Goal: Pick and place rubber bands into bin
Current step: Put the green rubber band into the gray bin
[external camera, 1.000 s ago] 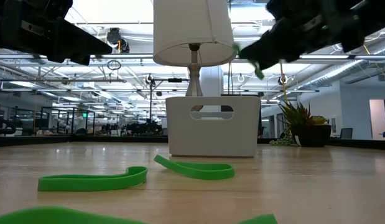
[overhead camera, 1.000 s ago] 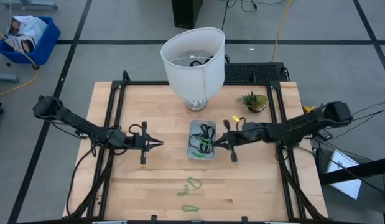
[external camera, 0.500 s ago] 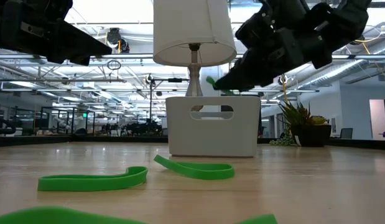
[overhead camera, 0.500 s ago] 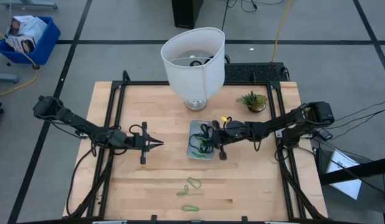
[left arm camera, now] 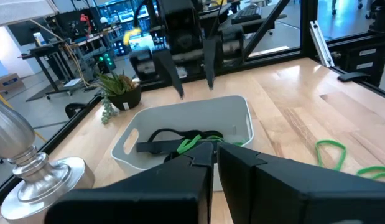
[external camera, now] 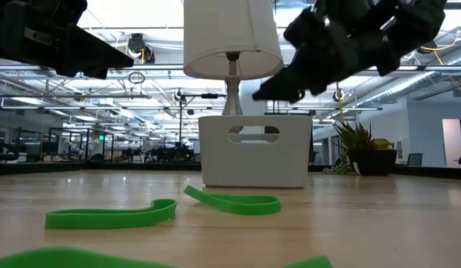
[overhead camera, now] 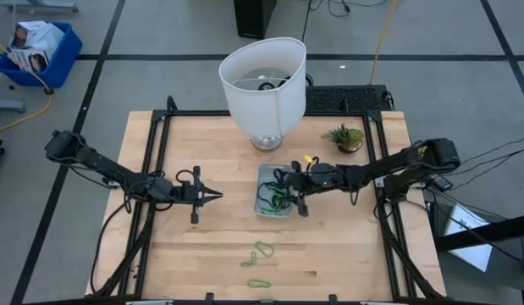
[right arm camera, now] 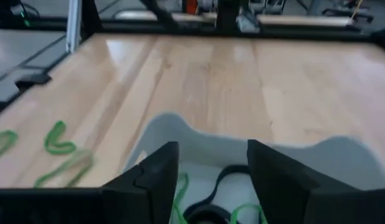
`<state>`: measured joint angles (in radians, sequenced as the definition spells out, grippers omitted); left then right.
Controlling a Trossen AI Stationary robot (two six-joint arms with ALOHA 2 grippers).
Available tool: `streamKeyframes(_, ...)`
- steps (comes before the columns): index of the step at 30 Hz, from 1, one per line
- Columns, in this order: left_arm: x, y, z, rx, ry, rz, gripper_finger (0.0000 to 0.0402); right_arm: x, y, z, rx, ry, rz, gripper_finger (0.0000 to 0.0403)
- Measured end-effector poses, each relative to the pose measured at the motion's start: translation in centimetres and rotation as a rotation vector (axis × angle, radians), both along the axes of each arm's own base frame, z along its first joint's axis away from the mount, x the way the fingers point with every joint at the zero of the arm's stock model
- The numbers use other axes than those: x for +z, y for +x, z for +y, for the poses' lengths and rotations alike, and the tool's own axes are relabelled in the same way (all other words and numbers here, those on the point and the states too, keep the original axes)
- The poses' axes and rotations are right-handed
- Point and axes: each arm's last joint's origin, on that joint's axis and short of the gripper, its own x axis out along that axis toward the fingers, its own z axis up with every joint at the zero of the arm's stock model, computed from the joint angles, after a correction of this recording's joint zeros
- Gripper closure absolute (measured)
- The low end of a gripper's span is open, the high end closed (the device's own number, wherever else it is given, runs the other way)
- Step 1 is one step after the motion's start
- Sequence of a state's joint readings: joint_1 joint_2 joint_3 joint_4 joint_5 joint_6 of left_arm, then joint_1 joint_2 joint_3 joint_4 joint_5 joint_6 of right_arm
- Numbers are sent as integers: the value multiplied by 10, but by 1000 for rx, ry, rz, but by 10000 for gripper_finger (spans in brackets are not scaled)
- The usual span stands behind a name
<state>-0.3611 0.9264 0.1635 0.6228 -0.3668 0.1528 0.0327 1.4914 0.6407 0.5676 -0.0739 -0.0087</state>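
The bin [overhead camera: 265, 206] sits mid-table and holds black and light-green rubber bands [left arm camera: 186, 140]. My right gripper [right arm camera: 211, 180] hovers open just above the bin's right part [overhead camera: 289, 188]; nothing is between its fingers. In the left wrist view it stands over the bin's far wall [left arm camera: 193, 87]. More green rubber bands [overhead camera: 260, 252] lie flat on the wood near the front edge, and they show close up in the low view [external camera: 111, 216]. My left gripper [overhead camera: 216, 196] hangs shut left of the bin [left arm camera: 242, 112], pointing at it and touching nothing.
A big white lampshade on a metal foot [overhead camera: 262, 80] stands just behind the bin. A small potted plant [overhead camera: 344, 135] is at the back right. Bare wood lies between the bin and the loose bands [overhead camera: 259, 282] at the front.
My right gripper has gone toward the table's left, from beside the bin's right wall to above the bin, carrying a green band at its tips. It has opened and let go; the band no longer shows at its fingers.
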Motion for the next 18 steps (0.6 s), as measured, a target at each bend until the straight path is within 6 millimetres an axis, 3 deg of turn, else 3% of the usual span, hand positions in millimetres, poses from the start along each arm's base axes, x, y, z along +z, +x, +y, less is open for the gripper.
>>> streamKeyframes(5, -1, 0, 0, 0, 3, 9, 371, 32, -20, 0, 20, -31, -44, 249)
streamKeyframes(12, -2, 0, 0, 0, 7, 21, 371, 70, -64, -1, 62, -114, -148, 390)
streamKeyframes(18, -2, 0, 0, 1, 0, 21, 371, 59, -97, 1, 48, -88, -249, 398)
